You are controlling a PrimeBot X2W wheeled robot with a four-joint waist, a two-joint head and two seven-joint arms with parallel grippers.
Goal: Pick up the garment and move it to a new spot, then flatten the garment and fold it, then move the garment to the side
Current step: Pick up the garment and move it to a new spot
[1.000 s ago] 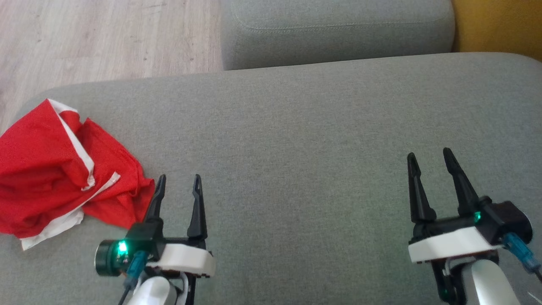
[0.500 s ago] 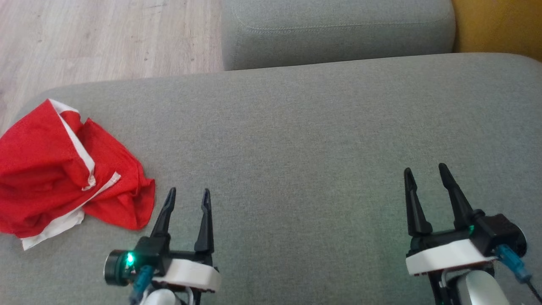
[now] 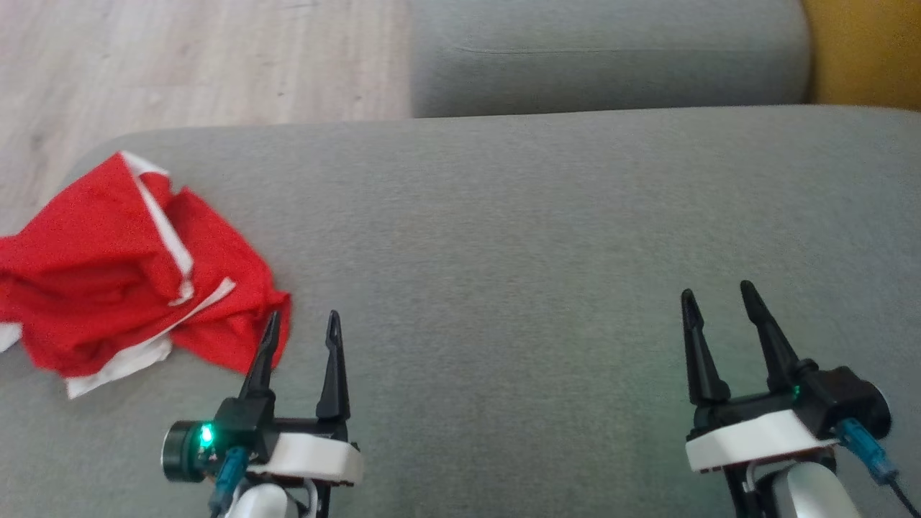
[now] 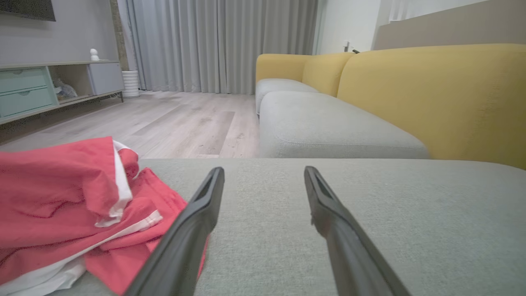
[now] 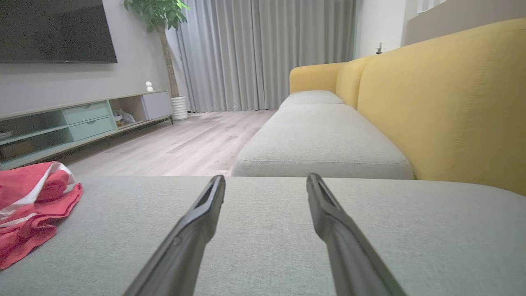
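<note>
The red garment (image 3: 108,280) with white trim is lying crumpled at the left end of the grey sofa cushion (image 3: 540,216), its outer part reaching the cushion's edge. The left tool (image 3: 302,320) is hovering with jaws spread wide, gripping nothing. Its left finger is sitting just beside the heap's near right corner, though whether it is touching cloth is hard to tell. The right tool (image 3: 717,291) is also standing wide open and empty, well apart across bare cushion. The heap is lying left of and slightly ahead of the left tool, stretching mostly left to right. So the left arm is looking far better placed for the pick — probably by swinging leftward.
</note>
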